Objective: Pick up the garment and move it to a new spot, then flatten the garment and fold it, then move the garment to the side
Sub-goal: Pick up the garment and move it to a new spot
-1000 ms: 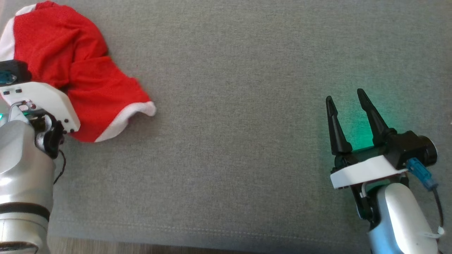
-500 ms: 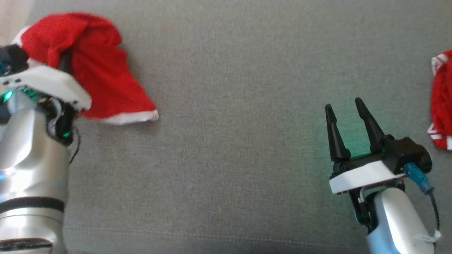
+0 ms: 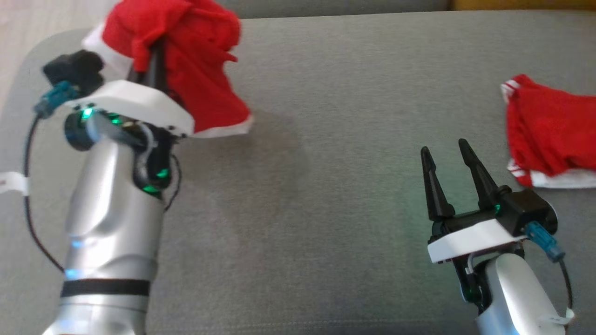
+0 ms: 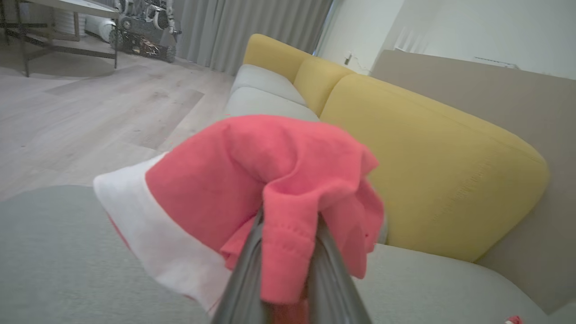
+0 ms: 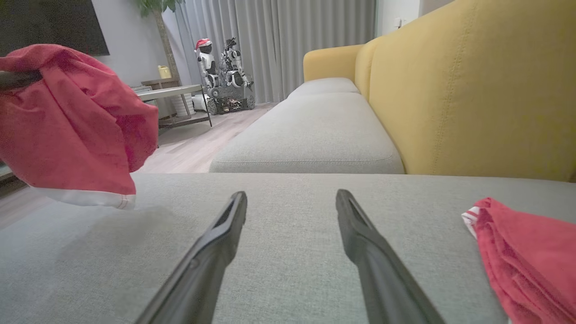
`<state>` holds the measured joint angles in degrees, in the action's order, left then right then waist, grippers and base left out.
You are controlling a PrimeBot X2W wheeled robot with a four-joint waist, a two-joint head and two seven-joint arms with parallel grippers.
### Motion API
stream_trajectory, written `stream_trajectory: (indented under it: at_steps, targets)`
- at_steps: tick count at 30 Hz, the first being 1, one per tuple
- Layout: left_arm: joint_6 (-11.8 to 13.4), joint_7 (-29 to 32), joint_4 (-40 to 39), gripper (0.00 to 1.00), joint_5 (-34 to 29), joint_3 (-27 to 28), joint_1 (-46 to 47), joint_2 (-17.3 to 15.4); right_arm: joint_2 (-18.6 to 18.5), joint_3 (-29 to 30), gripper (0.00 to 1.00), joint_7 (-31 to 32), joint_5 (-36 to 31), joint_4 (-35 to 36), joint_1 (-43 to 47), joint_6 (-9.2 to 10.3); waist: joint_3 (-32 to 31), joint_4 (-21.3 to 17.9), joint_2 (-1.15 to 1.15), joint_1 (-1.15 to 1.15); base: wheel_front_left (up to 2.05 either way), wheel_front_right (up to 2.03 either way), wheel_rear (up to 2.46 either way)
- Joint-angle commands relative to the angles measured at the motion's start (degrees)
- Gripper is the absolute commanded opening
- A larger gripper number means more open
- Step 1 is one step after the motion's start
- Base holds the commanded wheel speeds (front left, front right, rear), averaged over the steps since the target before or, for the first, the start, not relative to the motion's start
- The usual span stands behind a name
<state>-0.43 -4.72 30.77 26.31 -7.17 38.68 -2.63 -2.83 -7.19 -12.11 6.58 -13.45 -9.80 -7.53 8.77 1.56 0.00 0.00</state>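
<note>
left gripper (image 3: pixel 152 58) has clamped shut on the red garment (image 3: pixel 200 93) and lifted it clear of the sofa cushion (image 3: pixel 326 209) above its far-left corner (hem hangs free), so pickup looks done, relocation next; right gripper (image 3: pixel 444 149) idle, fingers apart.

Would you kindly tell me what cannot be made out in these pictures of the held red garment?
Head view: the left gripper has its tips buried in the held garment, so the pinched spot is hidden.
Left wrist view: bunched cloth covers both fingers; the garment's type is unclear.
Head and right wrist views: the second red garment is cut off by the right edge.
Right wrist view: the figures by the curtain are too small.
</note>
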Motion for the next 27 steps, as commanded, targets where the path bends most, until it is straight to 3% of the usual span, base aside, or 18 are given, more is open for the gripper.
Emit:
stream_trajectory:
  at_steps: [1,3,5,10,11,16,21,22,23,24,27]
  targets:
    - [1.41,-0.9,-2.84,0.0,0.51,-0.09,1.14,-0.81,-0.06,-1.25,1.0,-0.63,-0.01,1.59,-1.18,0.04,-0.48,-2.48,0.0,0.0,0.0,0.0,0.0]
    - [3.75,-1.99,-2.91,0.0,1.87,-1.99,0.26,-0.38,-0.05,-0.94,1.0,-0.78,0.03,1.5,-1.51,0.04,-0.6,-3.98,0.0,0.0,0.0,0.0,0.0]
    - [6.61,-2.97,-3.06,0.0,7.44,-6.28,-1.28,-0.3,-0.05,-0.7,1.0,-0.93,0.2,1.4,-1.83,0.04,-0.67,-5.76,0.0,0.0,0.0,0.0,0.0]
    - [16.08,-6.77,-3.74,0.0,21.86,-21.26,-5.15,-0.27,-0.05,-0.59,1.0,-1.23,0.54,0.88,-1.94,0.04,-1.6,-9.83,0.0,0.0,0.0,0.0,0.0]
    - [16.08,-6.77,-3.74,0.0,21.86,-21.26,-5.15,-0.27,-0.05,-0.59,1.0,-1.23,0.54,0.88,-1.94,0.04,-1.6,-9.83,0.0,0.0,0.0,0.0,0.0]
    - [22.63,-9.54,-5.82,0.0,32.51,-33.65,-5.55,-0.26,-0.05,-1.03,1.0,-1.32,0.57,0.76,-2.17,0.04,-1.83,-13.05,0.0,0.0,0.0,0.0,0.0]
    - [25.47,-10.21,-8.17,0.0,39.2,-42.14,-3.44,-0.25,-0.05,-1.35,1.0,-1.51,0.93,0.5,-2.04,0.04,-1.7,-14.35,0.0,0.0,0.0,0.0,0.0]
    - [25.74,-10.23,-8.62,0.1,39.52,-43.1,-2.91,-0.25,-0.05,-1.45,1.0,-1.56,1.03,0.44,-1.97,0.04,-1.61,-14.44,0.0,0.0,0.0,0.0,0.0]
    - [25.72,-10.24,-9.24,0.44,40.33,-43.61,-2.71,-0.25,-0.05,-1.64,1.0,-1.6,1.17,0.35,-1.93,0.04,-1.5,-14.55,0.0,0.0,0.0,0.0,0.0]
    - [25.67,-10.25,-9.61,1.0,41.37,-44.06,-2.66,-0.25,-0.05,-1.9,1.0,-1.64,1.36,0.26,-1.94,0.04,-1.39,-14.65,0.0,0.0,0.0,0.0,0.0]
    - [25.4,-10.26,-9.72,1.0,41.46,-44.82,-1.66,-0.25,-0.05,-3.22,1.0,-1.75,2.1,0.2,-1.85,0.04,-0.81,-14.43,0.0,0.0,0.0,0.0,0.0]
